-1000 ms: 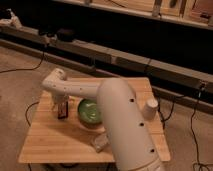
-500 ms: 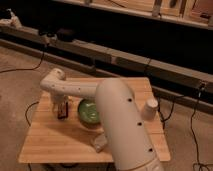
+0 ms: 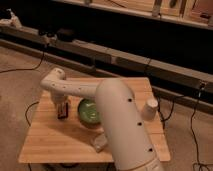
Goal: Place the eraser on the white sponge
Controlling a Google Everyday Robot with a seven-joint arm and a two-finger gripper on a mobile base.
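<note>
My gripper (image 3: 62, 106) points down over the left part of the wooden table (image 3: 55, 142), just left of a green bowl (image 3: 89, 111). A small dark thing with a reddish middle (image 3: 62, 113) sits right at the gripper's tip, at table level. It looks like the eraser, but I cannot tell whether it is gripped. A pale whitish block (image 3: 100, 144) peeks out from behind my arm near the table's front edge. It may be the white sponge, and most of it is hidden. It lies well to the right of and in front of the gripper.
My thick white arm (image 3: 122, 130) covers the table's middle and front right. A white cup (image 3: 150, 108) stands upside down at the right edge. Cables run over the floor on both sides. A dark low shelf runs along the back.
</note>
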